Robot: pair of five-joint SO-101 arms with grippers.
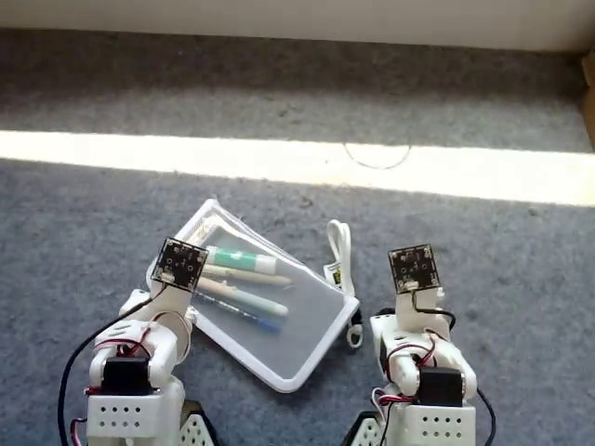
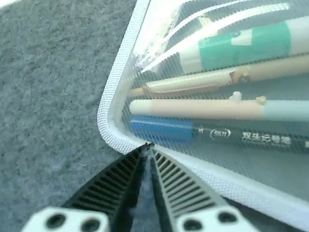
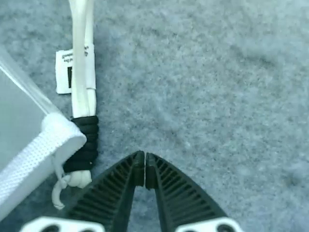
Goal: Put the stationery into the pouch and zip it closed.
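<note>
Left wrist view: left tool point(image 2: 147, 147) tips pinched together at pouch point(image 2: 108, 96) rim.

Count from my remote station: one clear mesh pouch point(image 1: 302, 339). I tally four writing items inside it: one green-and-white marker point(image 2: 241, 46), one beige pen point(image 2: 217, 79), one peach-and-mint pen point(image 2: 193, 107) and one blue-capped pen point(image 2: 161, 129). One white cord loop point(image 3: 81, 48) bears one label point(image 3: 65, 72). Two arms: left arm point(image 1: 139, 362), right arm point(image 1: 423, 372).
</note>
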